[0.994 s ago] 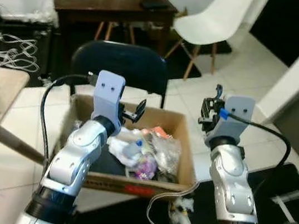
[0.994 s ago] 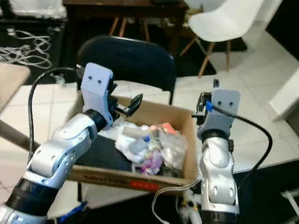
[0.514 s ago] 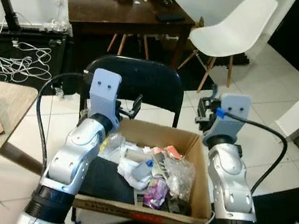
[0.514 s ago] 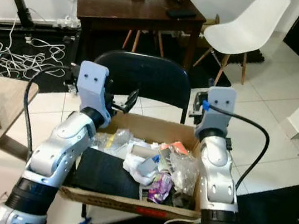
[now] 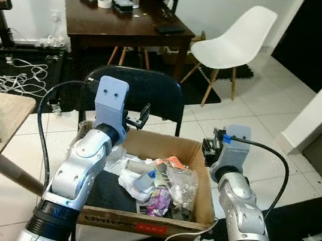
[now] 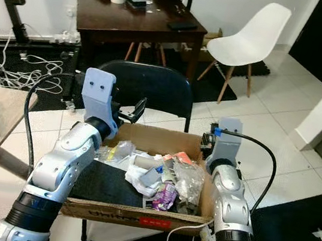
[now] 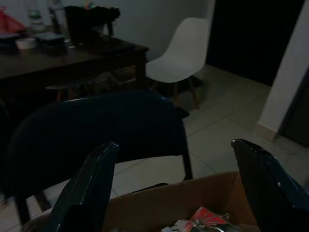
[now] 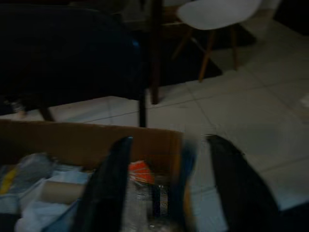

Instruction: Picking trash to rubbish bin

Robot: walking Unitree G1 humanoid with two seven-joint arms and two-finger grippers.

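Robot is standing over a cardboard box [image 5: 200, 163] full of trash [image 5: 158, 178], box sitting on a black chair [image 5: 135, 92]. Both arms are raised, one at each side of the box.

Left tool [image 7: 178, 193] is hovering above the back left corner of the box; in the left wrist view its two fingers are spread wide apart with nothing between them, box rim and chair back showing through the gap. Right tool [image 8: 169, 188] is sitting at the back right corner, just by the box wall; its fingers are also apart, letting go of a dark piece of trash, the right wall edge showing between them in a blurred view.

Trash is lying inside the box: crumpled white paper, a cardboard tube, clear plastic wrap, an orange scrap, a purple wrapper. A white plastic chair [image 5: 232, 31] and a dark wooden tabletop [image 5: 121, 20] are standing behind. No rubbish bin is recognisable apart from the box.

Step in hand looks like the right tool letting go of a dark piece of trash into the box. Can't tell which move comes next.
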